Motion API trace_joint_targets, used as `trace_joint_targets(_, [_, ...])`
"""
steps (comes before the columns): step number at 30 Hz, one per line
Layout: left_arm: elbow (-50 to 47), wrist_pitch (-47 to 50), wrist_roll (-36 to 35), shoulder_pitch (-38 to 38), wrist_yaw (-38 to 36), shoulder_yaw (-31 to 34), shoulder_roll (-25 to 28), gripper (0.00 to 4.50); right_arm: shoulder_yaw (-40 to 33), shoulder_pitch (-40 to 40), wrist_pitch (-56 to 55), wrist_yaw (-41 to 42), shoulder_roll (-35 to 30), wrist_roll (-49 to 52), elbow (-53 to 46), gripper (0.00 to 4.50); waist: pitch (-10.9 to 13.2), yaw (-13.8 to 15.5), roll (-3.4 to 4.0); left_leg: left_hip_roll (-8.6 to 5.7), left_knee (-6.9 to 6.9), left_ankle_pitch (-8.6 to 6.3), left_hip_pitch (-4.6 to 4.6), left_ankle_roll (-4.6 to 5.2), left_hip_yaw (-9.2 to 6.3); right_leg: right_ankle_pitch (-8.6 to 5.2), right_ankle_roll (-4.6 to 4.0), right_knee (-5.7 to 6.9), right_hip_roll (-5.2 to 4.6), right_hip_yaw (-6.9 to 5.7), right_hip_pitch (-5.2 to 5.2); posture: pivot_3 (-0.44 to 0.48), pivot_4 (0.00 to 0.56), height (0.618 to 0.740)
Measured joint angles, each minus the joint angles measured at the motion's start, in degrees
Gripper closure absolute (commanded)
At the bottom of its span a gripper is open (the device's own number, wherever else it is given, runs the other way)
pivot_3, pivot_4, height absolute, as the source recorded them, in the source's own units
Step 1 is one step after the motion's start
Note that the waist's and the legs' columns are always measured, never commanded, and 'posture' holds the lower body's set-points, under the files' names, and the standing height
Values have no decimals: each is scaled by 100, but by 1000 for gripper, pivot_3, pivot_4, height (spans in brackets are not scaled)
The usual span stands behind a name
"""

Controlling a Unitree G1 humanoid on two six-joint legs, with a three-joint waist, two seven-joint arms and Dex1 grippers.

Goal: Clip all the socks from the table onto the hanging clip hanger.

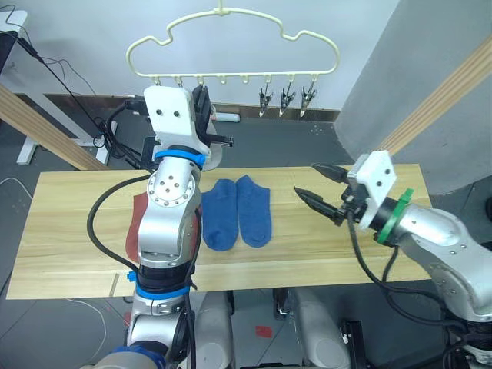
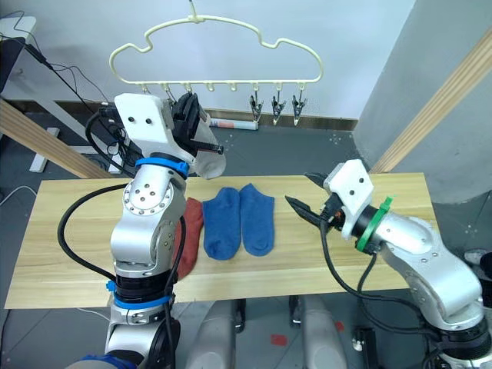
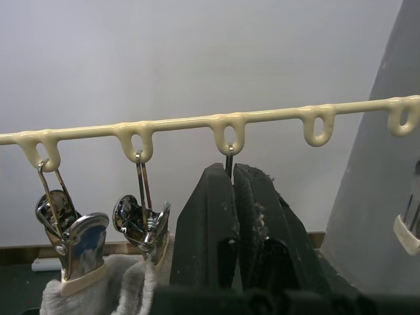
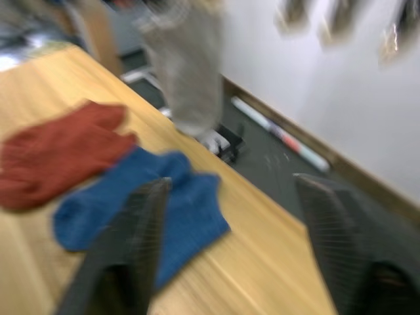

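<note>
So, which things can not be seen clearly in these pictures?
- Rust-red socks: in the eye views the left arm covers most of them, so their count is unclear.
- Third clip from the left: in the left wrist view the left gripper hides it.
- Grey socks: cut off by the left wrist view's edge.
- Hanging sock: blurred in the right wrist view.

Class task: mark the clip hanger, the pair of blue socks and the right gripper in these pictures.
clip hanger [image 1: 231, 15]: left eye view, top of its yellow outline.
blue socks [image 1: 238, 211]: left eye view, where the two meet.
right gripper [image 1: 315, 184]: left eye view, midway between its open fingers.
</note>
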Motion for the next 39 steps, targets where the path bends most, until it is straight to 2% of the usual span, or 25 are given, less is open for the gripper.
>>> trace_joint_targets(1, [0,31,-58,-13,-46,20,7,4500,178,-80,-18,-185,178,-244,199,48,0,-6,0,1,0,0,0,-1,2,0,0,0,0,1,-1,-48,437,740])
trace_joint_targets(7, [16,405,-549,-279,-394,298,170,4500,1183,-335,-554,-850,1255,-1466,1449,48,0,4,0,3,-4,1,-2,-2,4,0,0,-4,2,2,-5,-40,437,740])
trace_joint_targets(12, [145,603,-1107,-407,-907,570,518,4500,1350,-740,-1212,-1474,2413,-2144,2996,48,1,4,1,8,-3,2,-2,-5,3,0,0,-2,2,0,-8,-41,437,740])
trace_joint_targets(14, [205,608,-1217,-462,-1041,622,562,4500,1395,-804,-1349,-1547,2571,-2211,3276,48,1,12,2,8,-4,2,-5,-5,3,0,0,-3,2,-1,-10,-35,437,740])
trace_joint_targets(17, [271,646,-1445,-485,-1319,731,857,4500,1401,-1169,-1821,-1607,3088,-2425,4298,48,1,18,0,4,-2,2,-9,-4,1,0,-1,-6,-2,-2,-10,-31,436,740])
trace_joint_targets(20, [337,651,-1534,-525,-1395,735,918,4500,1413,-1252,-2124,-1587,3371,-2548,4995,48,1,26,1,6,-5,2,-11,-5,-2,1,-1,-5,0,-6,-12,-30,436,740])
trace_joint_targets(26, [396,645,-1584,-550,-1490,713,1003,4500,1358,-1560,-2418,-1446,3509,-2735,5838,48,1,23,1,3,-1,2,-11,-4,-1,1,-2,-2,-3,-4,-11,-24,432,740])
trace_joint_targets(30, [408,638,-1585,-549,-1492,646,1003,4500,1238,-1697,-2434,-1411,3667,-2800,6080,951,1,23,1,9,-3,2,-9,-5,-1,1,-2,0,1,-6,-11,-22,429,740])
trace_joint_targets(34, [409,636,-1602,-548,-1505,645,1011,4500,1184,-1648,-2412,-1327,3675,-2831,6026,2399,1,24,1,6,-2,2,-9,-4,0,1,-2,-1,-1,-4,-10,-22,427,740])
trace_joint_targets(39, [410,626,-1628,-540,-1612,653,1132,4500,1188,-1306,-2310,-1089,3395,-2855,5488,4191,1,45,1,3,-1,2,-10,-4,-1,1,-2,-2,-2,-3,-10,-22,427,740])
